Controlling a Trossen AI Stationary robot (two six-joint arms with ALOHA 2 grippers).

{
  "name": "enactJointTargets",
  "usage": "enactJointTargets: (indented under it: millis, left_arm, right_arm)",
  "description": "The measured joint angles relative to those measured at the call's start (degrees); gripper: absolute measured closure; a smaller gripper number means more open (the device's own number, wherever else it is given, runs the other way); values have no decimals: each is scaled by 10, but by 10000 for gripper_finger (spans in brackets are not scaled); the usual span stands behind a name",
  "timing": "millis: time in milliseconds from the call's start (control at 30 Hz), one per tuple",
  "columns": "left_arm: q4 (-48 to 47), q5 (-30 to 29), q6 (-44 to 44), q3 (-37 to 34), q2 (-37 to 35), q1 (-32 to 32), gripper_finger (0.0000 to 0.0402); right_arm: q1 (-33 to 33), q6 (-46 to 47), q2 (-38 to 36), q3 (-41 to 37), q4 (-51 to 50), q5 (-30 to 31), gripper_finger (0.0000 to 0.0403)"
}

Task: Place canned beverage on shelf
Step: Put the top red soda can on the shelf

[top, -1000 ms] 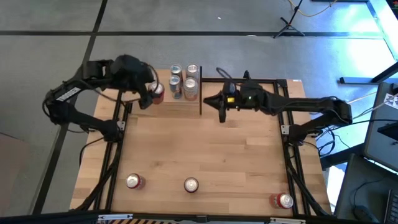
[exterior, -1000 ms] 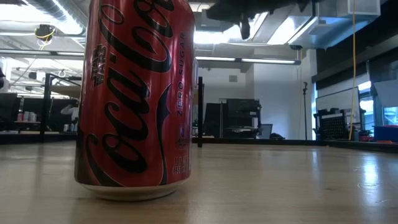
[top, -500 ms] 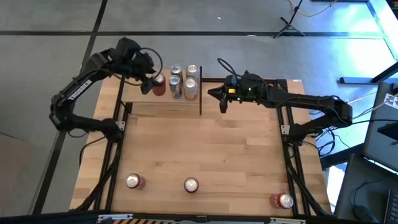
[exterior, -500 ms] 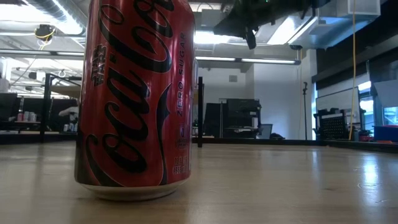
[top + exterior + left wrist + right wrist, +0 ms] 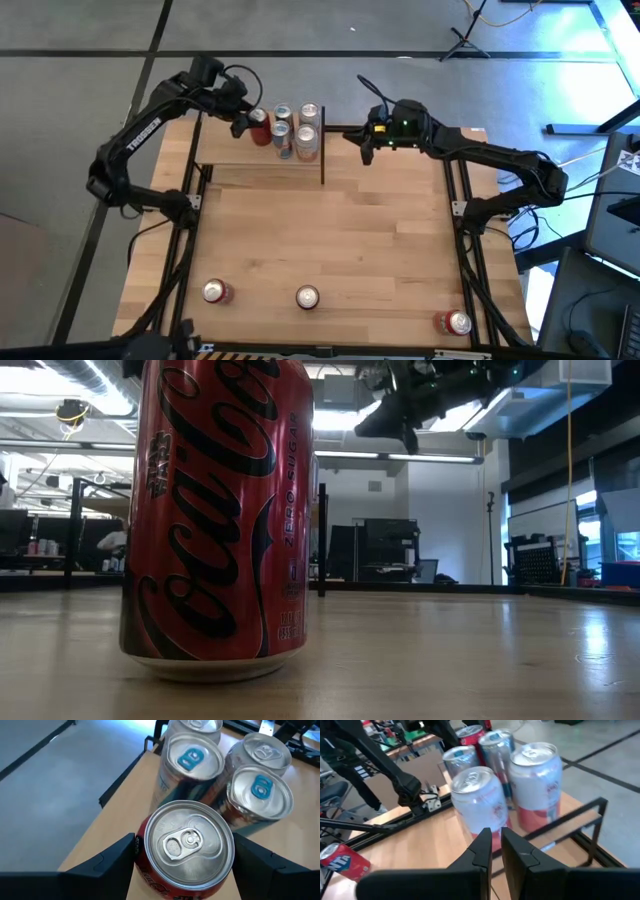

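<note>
A red canned beverage [image 5: 260, 126] with a silver top [image 5: 190, 841] stands upright between the fingers of my left gripper [image 5: 244, 121], which is shut on it. It is over the middle of the shelf [image 5: 250, 166], a small light-wood board with black posts. Several silver cans [image 5: 296, 128] stand on the shelf just beside it. My right gripper [image 5: 365, 152] hovers shut to the right of the shelf's end post, touching nothing; in the right wrist view [image 5: 495, 845] it faces the silver cans. My left gripper pinches the red can's side wall [image 5: 143, 856] just under the top rim, one finger [image 5: 107, 865] on each side. The fingers come slanting down from the table's left. The can stands upright. Whether its bottom rests on the shelf is hidden by the can itself.
Three more cans stand along the table's near edge [image 5: 215, 292] [image 5: 307, 297] [image 5: 455, 322]. The middle one fills the left of the low view [image 5: 215, 520]. The shelf's right end carries a tall black post [image 5: 323, 160]. The light-wood tabletop [image 5: 330, 240] stretches between the shelf and the near cans.
My left gripper has carried the red can toward the table's far edge and a little right, sinking until it is next to the silver cans on the shelf; the can has stayed upright. My right gripper, still shut, has moved toward the far edge.
</note>
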Motion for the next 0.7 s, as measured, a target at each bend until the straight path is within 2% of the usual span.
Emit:
enactJointTargets:
  millis: [267,467,700]
  left_arm:
    - [8,6,21,-1,31,3,148]
    - [8,7,30,-1,33,3,130]
    - [8,-24,26,0,32,3,107]
  right_arm:
    - [-8,-2,0,0,-20,-14,370]
    - [-8,-13,1,0,-27,-29,370]
    - [-8,-14,1,0,-27,-29,370]
